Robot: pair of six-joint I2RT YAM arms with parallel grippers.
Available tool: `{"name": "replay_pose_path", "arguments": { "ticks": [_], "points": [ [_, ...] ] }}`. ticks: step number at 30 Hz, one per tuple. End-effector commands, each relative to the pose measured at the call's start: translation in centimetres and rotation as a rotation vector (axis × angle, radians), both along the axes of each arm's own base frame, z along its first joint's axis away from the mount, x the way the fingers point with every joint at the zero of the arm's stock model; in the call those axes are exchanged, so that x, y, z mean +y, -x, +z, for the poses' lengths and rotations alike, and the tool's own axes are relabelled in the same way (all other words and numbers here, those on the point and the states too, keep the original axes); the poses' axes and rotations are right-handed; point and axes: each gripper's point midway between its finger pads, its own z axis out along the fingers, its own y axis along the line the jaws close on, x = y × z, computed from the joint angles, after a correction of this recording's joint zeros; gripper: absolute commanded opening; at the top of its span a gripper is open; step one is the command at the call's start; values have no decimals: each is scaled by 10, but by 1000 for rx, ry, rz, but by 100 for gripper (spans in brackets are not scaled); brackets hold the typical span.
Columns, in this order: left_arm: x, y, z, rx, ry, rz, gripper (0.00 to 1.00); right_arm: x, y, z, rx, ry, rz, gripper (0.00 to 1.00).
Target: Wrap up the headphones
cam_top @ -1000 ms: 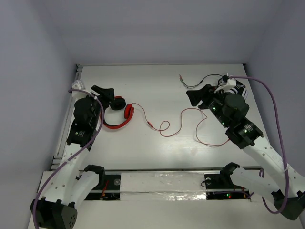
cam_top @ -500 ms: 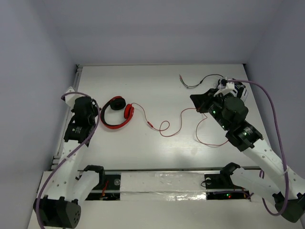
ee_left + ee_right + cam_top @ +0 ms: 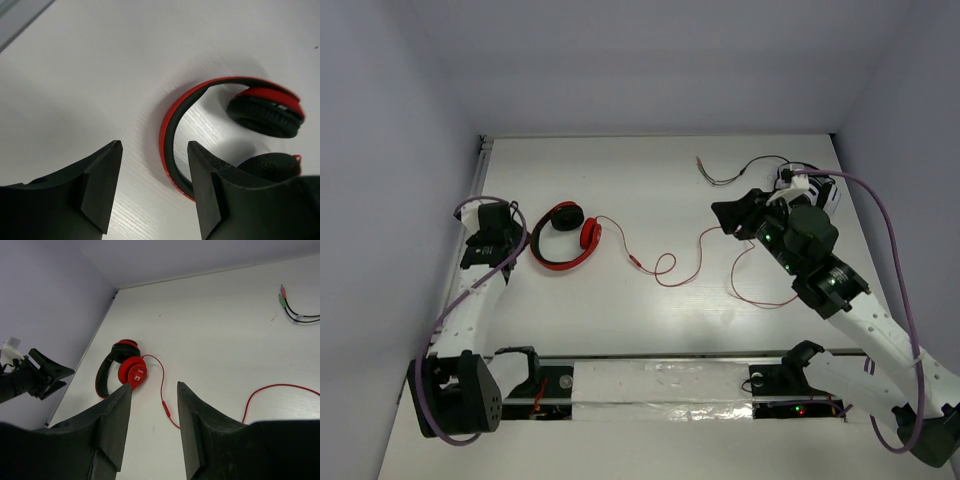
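- My left gripper (image 3: pixel 154 162) is spread wide and holds nothing; both black fingers sit along the bottom of its wrist view with part of the headband showing between them.
- Just past those fingertips lie the headphones (image 3: pixel 170 125), flat on the table. The red-and-black headband (image 3: pixel 210 86) arcs through the middle of the frame, and its lower end slips behind the finger on the right.
- One earcup (image 3: pixel 265 109) lies at the right of that view with its black pad showing; the other is at the lower right, partly hidden by the same finger.
- My right gripper (image 3: pixel 154 390) is also spread and empty, and its fingers fill the bottom of its wrist view.
- From above, this gripper (image 3: pixel 730 212) hangs over the right of the table, well apart from the headphones (image 3: pixel 560 235), which lie left of centre near my left arm.
- In the right wrist view the headphones (image 3: pixel 122 372) sit just above the left fingertip, near the table's left edge.
- The red cable (image 3: pixel 665 265) leaves the right earcup, runs right across the middle of the frame, makes a small loop, then swings in wider curves below my right gripper.
- A dark cable (image 3: pixel 740 170) with small plugs (image 3: pixel 283 295) lies in the upper right.
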Motion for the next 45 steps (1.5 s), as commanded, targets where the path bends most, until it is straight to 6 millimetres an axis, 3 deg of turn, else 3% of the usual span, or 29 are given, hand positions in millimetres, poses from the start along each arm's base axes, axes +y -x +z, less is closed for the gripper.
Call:
{"name": "replay_pose_path", "arguments": {
  "ticks": [1,5,8,11,20,24,28,31,35,37,38,39,40,42,44,45],
  "points": [
    [-16,9,-20,10,38,-30,53,6,1,13,-47,-27,32,48],
    [-30,8,-35,35,24,-32,55,15,-1,6,-26,-15,69,49],
    [-37,-4,-38,16,27,-19,61,19,-2,1,-17,-5,85,49],
    [-32,-10,-45,34,4,9,62,20,-2,1,-16,-4,91,50],
    [-35,-16,-100,145,12,14,61,19,-5,-2,-15,4,77,50],
    [-37,-24,-107,148,18,10,59,20,-7,-7,-5,10,76,50],
    [-42,-24,-118,167,21,-7,52,19,-8,-6,-7,9,68,50],
    [-52,-26,-127,185,25,-38,42,16,-9,-4,-14,6,53,50],
    [-49,-25,-133,224,-12,-40,0,13,-9,-2,-25,0,34,50],
    [-58,-29,-126,204,6,-79,0,10,-9,0,-32,-2,21,47],
    [-62,-35,-110,163,12,-108,0,9,-8,1,-35,-4,18,41],
    [-69,-44,-93,122,16,-141,0,8,-7,3,-45,-7,21,16],
    [-76,-48,-78,90,23,-176,0,7,-3,10,-75,-11,34,4],
    [-87,-64,-18,-35,7,-248,0,17,11,23,-146,-34,128,0],
    [-100,-71,23,-104,20,-323,0,23,29,37,-212,-43,215,0],
    [-103,-78,62,-156,0,-360,0,31,39,42,-243,-48,284,0]
  ]
}}
